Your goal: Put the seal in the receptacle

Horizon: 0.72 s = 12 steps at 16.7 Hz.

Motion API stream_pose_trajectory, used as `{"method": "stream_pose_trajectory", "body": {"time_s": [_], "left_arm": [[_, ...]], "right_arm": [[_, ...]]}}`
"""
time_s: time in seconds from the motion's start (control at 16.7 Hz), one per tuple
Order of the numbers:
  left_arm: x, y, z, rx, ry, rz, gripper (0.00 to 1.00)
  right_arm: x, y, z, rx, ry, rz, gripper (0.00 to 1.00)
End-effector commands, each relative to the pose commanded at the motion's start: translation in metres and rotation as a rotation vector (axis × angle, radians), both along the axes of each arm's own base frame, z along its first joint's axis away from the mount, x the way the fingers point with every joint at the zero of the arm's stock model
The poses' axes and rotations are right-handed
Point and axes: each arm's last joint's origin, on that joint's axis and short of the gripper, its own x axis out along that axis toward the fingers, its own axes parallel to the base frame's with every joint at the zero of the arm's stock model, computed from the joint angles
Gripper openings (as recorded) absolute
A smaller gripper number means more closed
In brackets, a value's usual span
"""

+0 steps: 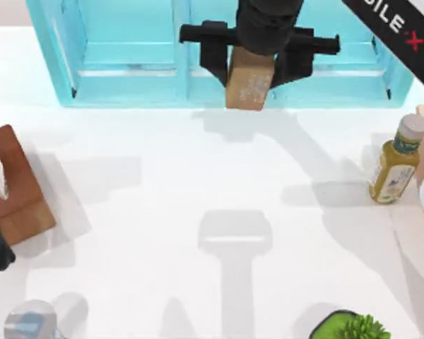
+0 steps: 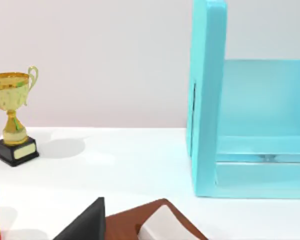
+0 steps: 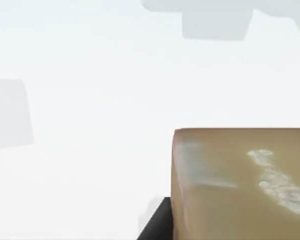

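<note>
Over blue receptacle (image 1: 127,78) front edge: right claw (image 1: 251,67) clamped on one seal (image 1: 249,88); one bottle (image 1: 394,164) right.

right hand (image 1: 250,67) clamps seal (image 1: 249,87) | over receptacle's (image 1: 127,78) front edge

I count one tan seal (image 1: 249,88) in my right gripper at 12 o'clock, one light-blue receptacle (image 1: 127,85) behind it, and one bottle (image 1: 396,164) at 3 o'clock. There is one tissue box (image 1: 18,187) at 9 o'clock, one green plant (image 1: 353,326) near 5 o'clock, and one gold trophy (image 2: 12,117).
</note>
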Motion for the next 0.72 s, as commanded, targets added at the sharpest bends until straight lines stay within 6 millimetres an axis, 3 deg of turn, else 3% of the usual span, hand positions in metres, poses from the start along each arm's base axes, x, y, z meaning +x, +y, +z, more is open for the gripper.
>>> {"method": "stream_pose_trajectory", "body": {"time_s": [0.12,0.3,0.48,0.6,0.72], "left_arm": [[0.0,0.0,0.0,0.0,0.0,0.0,1.0],[0.0,0.0,0.0,0.0,0.0,0.0,1.0],[0.0,0.0,0.0,0.0,0.0,0.0,1.0],[0.0,0.0,0.0,0.0,0.0,0.0,1.0],[0.0,0.0,0.0,0.0,0.0,0.0,1.0]], "right_arm": [[0.02,-0.06,0.018,0.008,-0.044,-0.042,0.0],[0.032,-0.168,0.01,-0.056,0.017,-0.094,0.0],[0.004,-0.267,0.002,-0.104,0.066,-0.095,0.0],[-0.024,-0.309,0.002,-0.125,0.052,-0.058,0.0],[-0.051,-0.336,0.002,-0.139,0.036,-0.02,0.0]]}}
